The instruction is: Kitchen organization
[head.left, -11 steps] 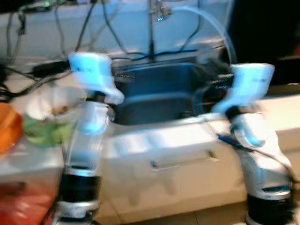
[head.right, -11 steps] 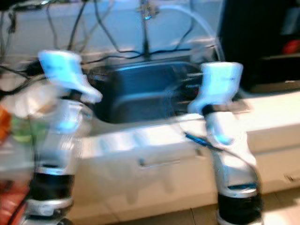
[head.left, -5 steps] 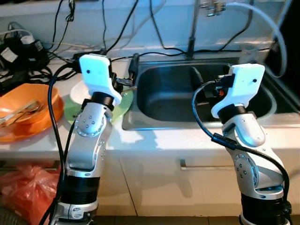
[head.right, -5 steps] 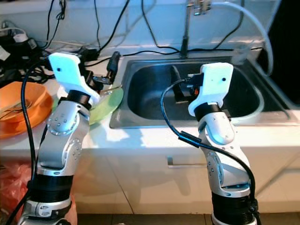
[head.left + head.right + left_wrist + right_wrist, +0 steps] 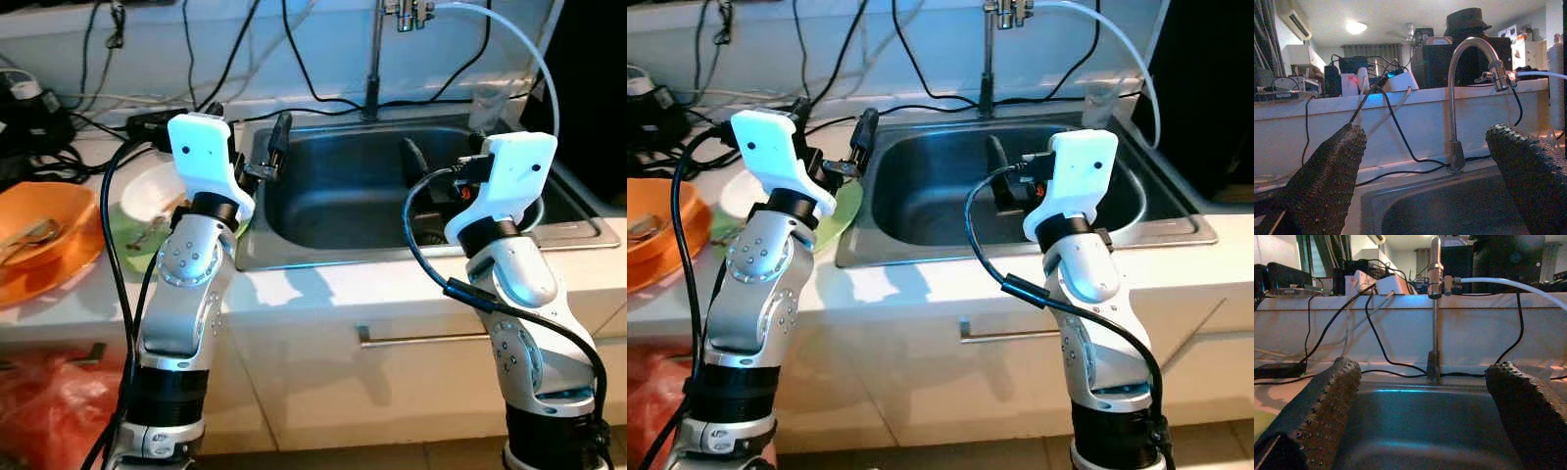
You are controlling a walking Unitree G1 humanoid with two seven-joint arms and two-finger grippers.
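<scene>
Both grippers, left gripper (image 5: 1425, 161) and right gripper (image 5: 1420, 401), gape wide and empty over the sink (image 5: 343, 211), its near rim showing between the arms, tap (image 5: 1459, 98) between the fingers.

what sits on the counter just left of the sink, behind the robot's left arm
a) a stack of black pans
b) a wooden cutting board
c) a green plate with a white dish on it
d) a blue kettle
c: a green plate lies on the counter at the sink's left edge, with a white dish resting on it, partly hidden by the left arm; farther left is an orange bowl.
</scene>
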